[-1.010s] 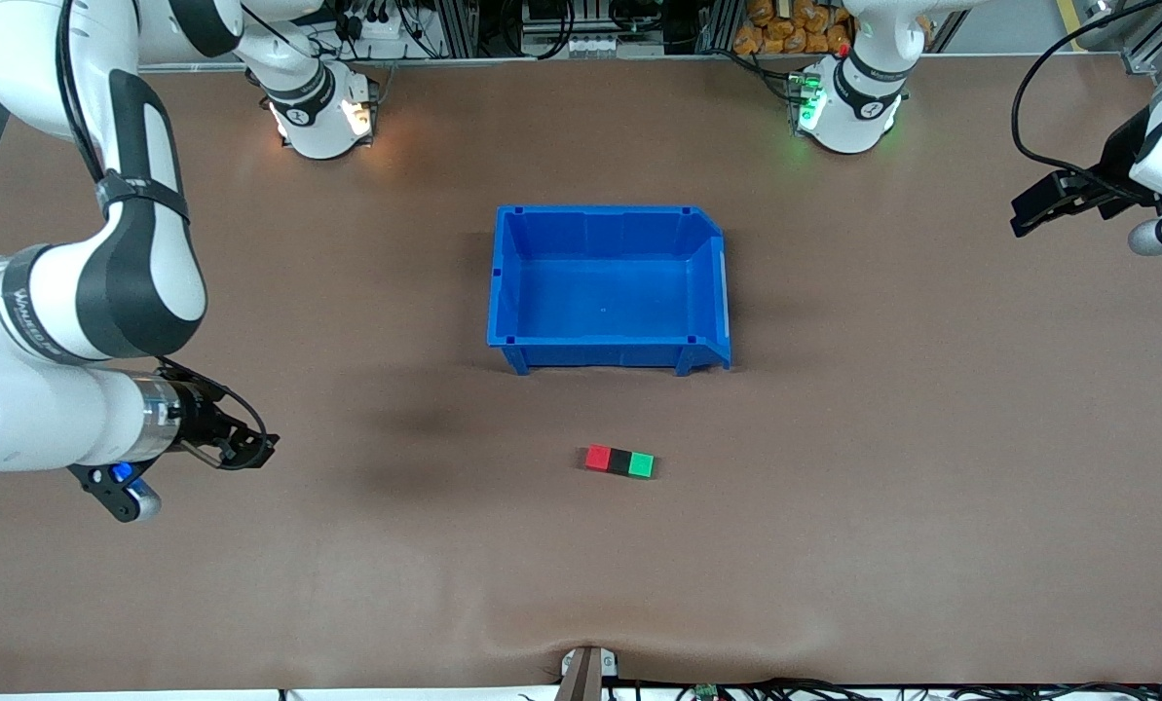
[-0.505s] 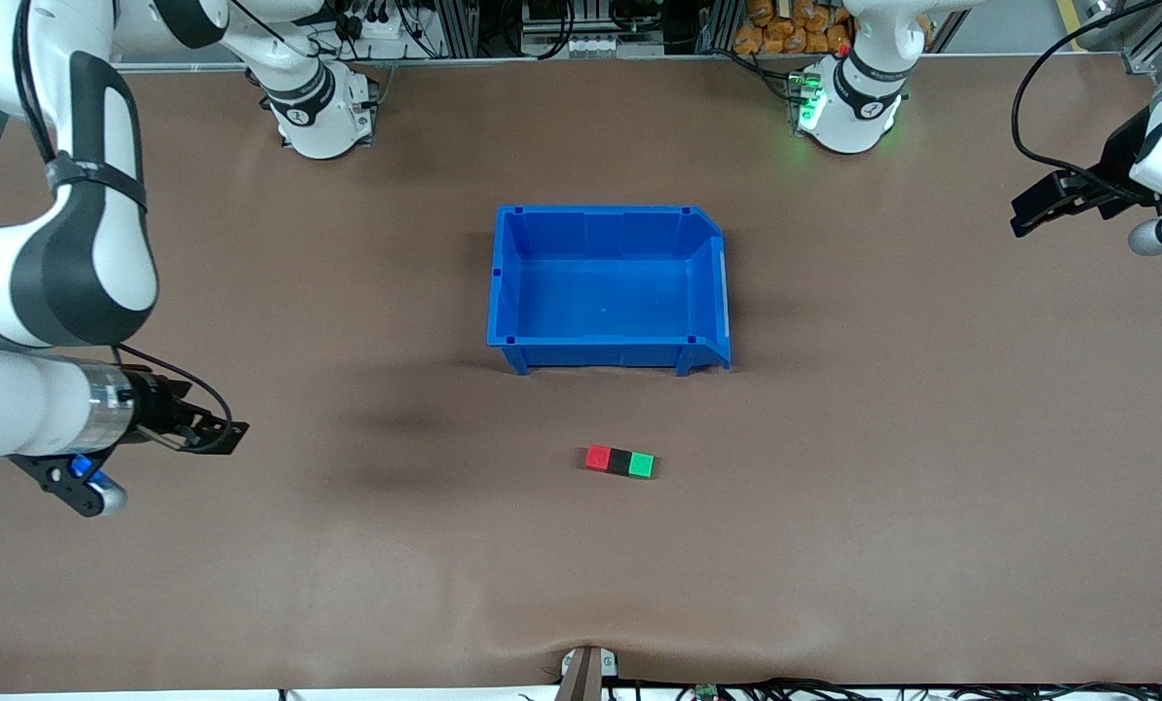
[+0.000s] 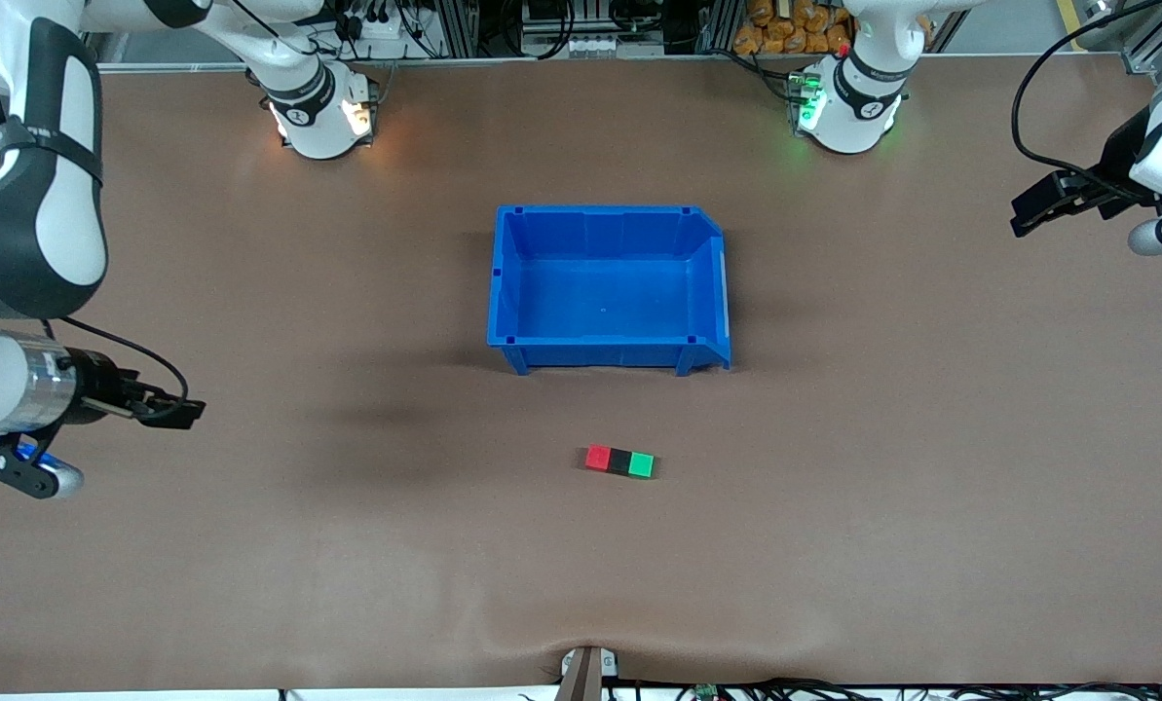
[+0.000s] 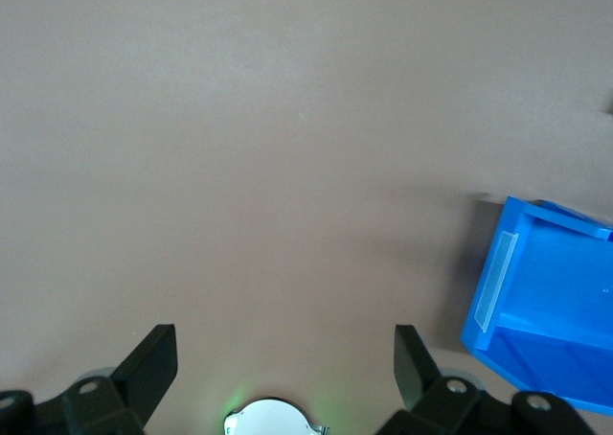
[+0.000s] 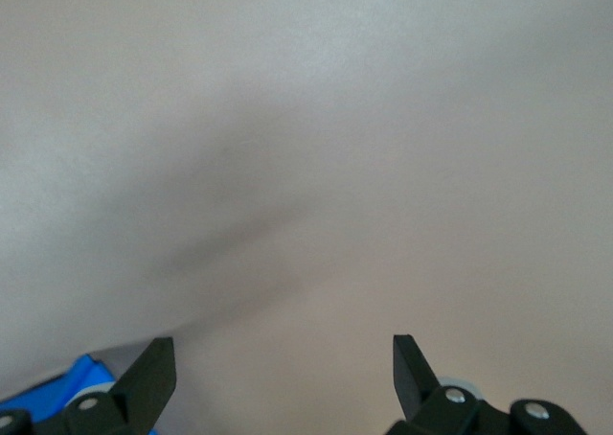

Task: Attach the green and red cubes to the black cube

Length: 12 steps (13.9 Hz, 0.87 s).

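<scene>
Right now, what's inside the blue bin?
Nothing: the blue bin shows only its bare floor. The red, black and green cubes sit joined on the table, nearer the camera.

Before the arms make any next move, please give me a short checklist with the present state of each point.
1. Red cube touches black cube: ok.
2. Green cube touches the black cube: ok.
3. The row lies on the table, nearer the front camera than the blue bin: ok.
4. Left gripper open, holding nothing: ok.
5. Right gripper open, holding nothing: ok.
6. Cubes firmly joined: cannot tell.
</scene>
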Each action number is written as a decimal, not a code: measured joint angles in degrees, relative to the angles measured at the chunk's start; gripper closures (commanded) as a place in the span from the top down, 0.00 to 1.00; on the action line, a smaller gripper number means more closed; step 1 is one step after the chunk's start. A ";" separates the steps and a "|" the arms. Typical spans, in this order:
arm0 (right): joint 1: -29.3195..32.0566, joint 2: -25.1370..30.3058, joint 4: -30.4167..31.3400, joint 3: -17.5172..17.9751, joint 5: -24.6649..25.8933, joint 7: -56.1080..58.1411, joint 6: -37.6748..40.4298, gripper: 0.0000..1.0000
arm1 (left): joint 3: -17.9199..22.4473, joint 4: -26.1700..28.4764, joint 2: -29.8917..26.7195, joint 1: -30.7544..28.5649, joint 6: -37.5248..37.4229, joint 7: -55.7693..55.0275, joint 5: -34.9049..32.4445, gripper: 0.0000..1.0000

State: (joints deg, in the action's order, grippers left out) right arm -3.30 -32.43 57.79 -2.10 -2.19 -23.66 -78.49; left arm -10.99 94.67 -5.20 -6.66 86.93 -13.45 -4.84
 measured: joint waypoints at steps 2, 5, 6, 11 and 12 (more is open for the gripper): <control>0.45 2.04 1.49 0.00 0.40 3.44 0.13 1.00 | 0.00 0.00 0.00 0.00 0.00 0.00 0.00 1.00; 1.16 4.95 3.59 0.00 0.80 7.76 0.25 1.00 | 0.00 0.00 0.00 0.00 0.00 0.00 0.00 1.00; 1.42 5.72 4.16 0.00 0.89 9.10 0.26 1.00 | 0.00 0.00 0.00 0.00 0.00 0.00 0.00 1.00; 2.51 9.25 6.89 0.03 0.95 11.76 0.27 1.00 | 0.00 0.00 0.00 0.00 -0.01 0.00 0.00 1.00; 2.55 10.03 7.48 0.13 0.95 11.81 0.28 1.00 | 0.00 0.00 0.00 0.00 -0.01 0.00 0.00 1.00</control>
State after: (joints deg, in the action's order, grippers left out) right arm -0.75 -22.40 65.27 -1.96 -1.24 -11.84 -78.21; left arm -10.99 94.67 -5.20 -6.66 86.92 -13.45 -4.84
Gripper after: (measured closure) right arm 0.000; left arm 0.000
